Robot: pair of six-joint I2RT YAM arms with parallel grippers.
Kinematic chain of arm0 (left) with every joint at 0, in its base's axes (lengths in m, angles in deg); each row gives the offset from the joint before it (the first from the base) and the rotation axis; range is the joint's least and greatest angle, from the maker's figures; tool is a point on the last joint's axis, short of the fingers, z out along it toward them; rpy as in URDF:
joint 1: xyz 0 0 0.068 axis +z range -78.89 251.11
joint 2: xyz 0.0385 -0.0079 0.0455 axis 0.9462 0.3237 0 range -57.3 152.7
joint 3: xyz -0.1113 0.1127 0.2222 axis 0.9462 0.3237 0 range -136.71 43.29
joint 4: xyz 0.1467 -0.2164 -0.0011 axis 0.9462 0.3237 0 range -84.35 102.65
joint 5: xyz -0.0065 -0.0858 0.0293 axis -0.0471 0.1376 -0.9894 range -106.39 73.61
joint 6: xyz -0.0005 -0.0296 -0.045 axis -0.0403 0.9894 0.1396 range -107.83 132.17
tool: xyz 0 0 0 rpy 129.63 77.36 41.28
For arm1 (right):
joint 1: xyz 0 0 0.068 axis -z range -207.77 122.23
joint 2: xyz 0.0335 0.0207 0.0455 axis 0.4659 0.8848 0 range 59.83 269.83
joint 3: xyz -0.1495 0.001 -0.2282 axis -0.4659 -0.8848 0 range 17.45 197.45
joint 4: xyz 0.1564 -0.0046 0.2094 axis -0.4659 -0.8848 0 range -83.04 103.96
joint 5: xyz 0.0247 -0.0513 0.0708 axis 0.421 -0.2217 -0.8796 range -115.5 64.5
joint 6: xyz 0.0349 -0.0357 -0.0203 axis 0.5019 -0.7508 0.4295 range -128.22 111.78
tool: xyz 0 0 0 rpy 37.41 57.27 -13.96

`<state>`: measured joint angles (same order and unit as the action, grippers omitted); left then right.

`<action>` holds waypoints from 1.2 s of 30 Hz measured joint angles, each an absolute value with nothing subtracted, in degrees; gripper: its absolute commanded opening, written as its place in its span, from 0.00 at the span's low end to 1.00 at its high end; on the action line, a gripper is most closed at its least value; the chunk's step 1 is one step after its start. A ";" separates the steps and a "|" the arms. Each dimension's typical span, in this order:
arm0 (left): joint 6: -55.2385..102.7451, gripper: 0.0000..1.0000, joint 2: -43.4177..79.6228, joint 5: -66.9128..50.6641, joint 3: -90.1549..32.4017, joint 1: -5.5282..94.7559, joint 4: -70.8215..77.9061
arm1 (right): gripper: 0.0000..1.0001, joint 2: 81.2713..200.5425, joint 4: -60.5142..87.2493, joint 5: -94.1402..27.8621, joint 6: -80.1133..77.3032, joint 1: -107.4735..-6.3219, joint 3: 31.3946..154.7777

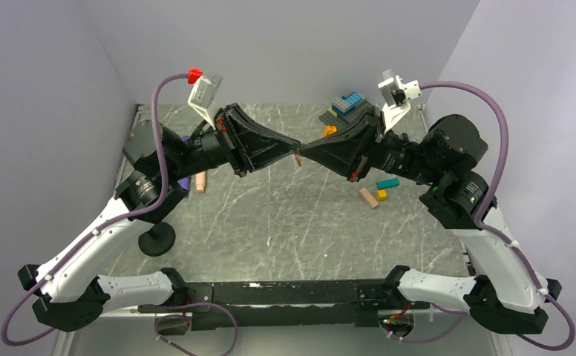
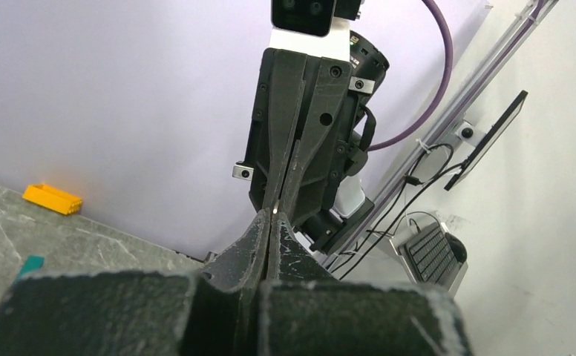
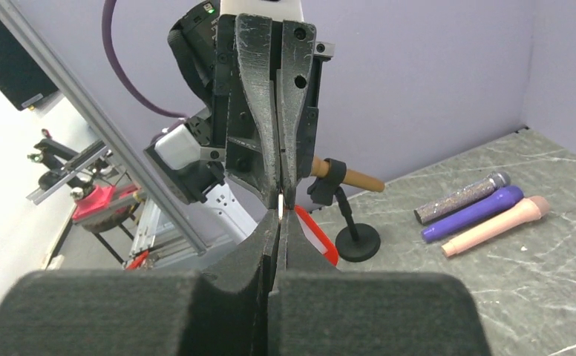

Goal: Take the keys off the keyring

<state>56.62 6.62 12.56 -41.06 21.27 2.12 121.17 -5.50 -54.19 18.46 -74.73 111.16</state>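
Both grippers meeting tip to tip above table (image 1: 285,222). I am seeing left gripper (image 2: 270,226) clenching tight, right gripper (image 3: 280,226) clenching tight too. Thin bright sliver (image 3: 281,202) showing between tips; key or ring, I am failing to tell. Red tag of keyring (image 3: 316,236) hanging just beside tips, off table.

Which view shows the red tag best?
The right wrist view: the red tag appears large, pale centre visible. The top view shows only a tiny red speck. The left wrist view does not show it.
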 measured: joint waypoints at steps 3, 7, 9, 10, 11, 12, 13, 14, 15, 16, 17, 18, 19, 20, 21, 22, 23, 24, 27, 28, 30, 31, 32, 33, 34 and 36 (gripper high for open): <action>56.40 0.00 7.16 12.41 -41.65 21.27 2.01 | 0.00 120.82 -4.78 -53.55 18.54 -74.73 110.66; 53.67 0.00 10.70 16.39 -47.56 21.31 5.29 | 0.00 120.16 -4.87 -53.64 18.35 -74.73 110.79; 51.59 0.00 12.96 19.86 -51.64 21.36 8.06 | 0.00 120.10 -5.65 -54.71 18.17 -74.71 111.67; 50.19 0.00 13.83 21.77 -53.28 21.40 9.46 | 0.00 120.14 -6.22 -55.28 17.93 -74.73 111.99; 49.10 0.00 14.31 23.25 -54.31 21.38 10.68 | 0.00 120.23 -7.10 -56.39 17.67 -74.75 112.34; 48.01 0.00 14.66 24.83 -55.18 21.38 12.15 | 0.00 120.40 -8.06 -57.62 17.41 -74.75 112.63; 46.85 0.00 14.94 26.27 -55.93 21.40 13.85 | 0.00 120.71 -9.28 -58.91 17.17 -74.80 112.98; 45.58 0.00 15.18 27.65 -56.67 21.42 15.86 | 0.00 121.04 -10.35 -60.13 16.93 -74.86 113.20; 44.34 0.00 15.36 28.61 -57.33 21.47 17.61 | 0.00 121.30 -11.14 -61.00 16.77 -74.88 113.28; 42.92 0.00 15.58 29.70 -58.05 21.53 19.82 | 0.00 121.65 -12.17 -62.12 16.64 -74.99 113.33; 42.13 0.00 15.71 30.38 -58.42 21.57 21.15 | 0.00 121.89 -12.91 -62.78 16.56 -75.10 113.33; 40.93 0.00 15.82 31.30 -58.88 21.62 23.03 | 0.00 122.17 -14.00 -63.61 16.36 -75.15 113.35; 39.66 0.00 15.95 32.08 -59.29 21.68 24.87 | 0.00 122.41 -14.94 -64.11 16.23 -75.21 113.35; 38.59 0.00 16.08 32.58 -59.60 21.66 26.03 | 0.00 122.68 -15.77 -64.41 16.07 -75.34 113.35; 37.47 0.00 16.28 33.39 -59.97 21.60 27.14 | 0.00 123.20 -16.80 -64.94 15.86 -75.54 113.35; 36.40 0.00 16.43 33.79 -60.10 21.60 28.83 | 0.00 123.53 -17.74 -65.42 15.77 -75.69 113.35; 35.48 0.00 16.43 33.96 -60.12 21.68 29.98 | 0.00 123.88 -18.53 -65.59 15.64 -75.71 113.35; 34.68 0.00 16.41 34.16 -60.12 21.84 31.34 | 0.00 124.10 -19.47 -65.77 15.51 -75.71 113.35; 32.34 0.00 16.12 34.53 -60.12 21.86 34.18 | 0.00 124.42 -21.74 -66.25 15.24 -75.80 113.35; 31.86 0.00 15.99 34.57 -60.10 21.86 34.62 | 0.00 124.49 -22.18 -66.23 15.20 -75.85 113.35; 30.94 0.00 15.80 34.55 -59.84 21.86 35.56 | 0.00 124.66 -23.27 -66.10 15.09 -75.85 113.35; 30.59 0.00 15.64 34.51 -59.58 21.86 35.82 | 0.00 124.75 -23.58 -66.08 15.09 -75.87 113.35; 30.24 0.00 15.47 34.40 -59.25 21.86 35.95 | 0.00 124.88 -23.90 -66.10 15.07 -75.89 113.35; 29.91 0.00 15.21 34.25 -58.83 21.86 35.99 | 0.00 124.99 -24.19 -66.08 15.07 -75.91 113.35; 29.78 0.00 14.90 34.05 -58.42 21.86 35.99 | 0.00 125.04 -24.39 -66.10 15.07 -75.95 113.35; 29.58 0.00 14.51 33.59 -57.85 21.86 36.13 | 0.00 125.10 -24.76 -66.08 15.07 -76.00 113.35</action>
